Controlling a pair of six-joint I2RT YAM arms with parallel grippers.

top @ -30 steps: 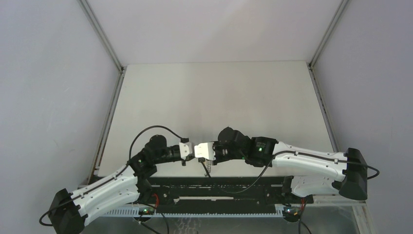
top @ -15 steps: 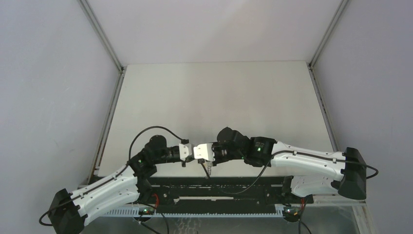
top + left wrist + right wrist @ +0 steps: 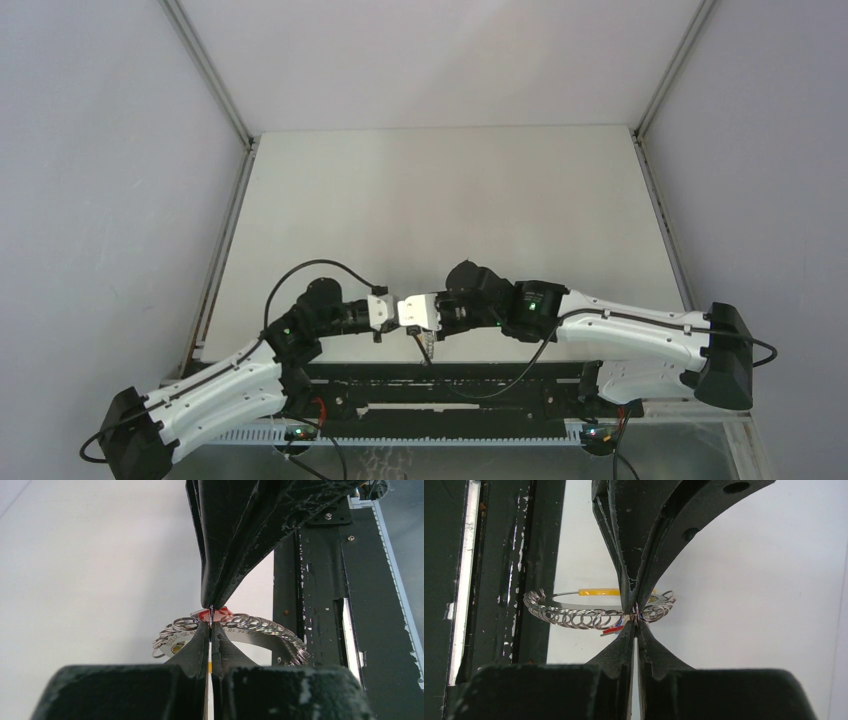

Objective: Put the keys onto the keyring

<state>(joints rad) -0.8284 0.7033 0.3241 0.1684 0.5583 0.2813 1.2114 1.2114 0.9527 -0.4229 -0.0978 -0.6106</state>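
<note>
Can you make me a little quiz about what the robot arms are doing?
1. True or false: both jaws are wide open.
2. Which key colour shows by the ring in the right wrist view? A purple, B yellow, C pink.
3. Fill in: the jaws meet close to the table's ____ edge (near or far).
Key: 1 false; 2 B, the yellow key; 3 near.

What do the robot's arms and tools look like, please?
The left arm and right arm have white shells, black joints and bases, green lights. A black cable loops above the left one. The left tool and right tool have white bodies and scuffed black tapering tips.
</note>
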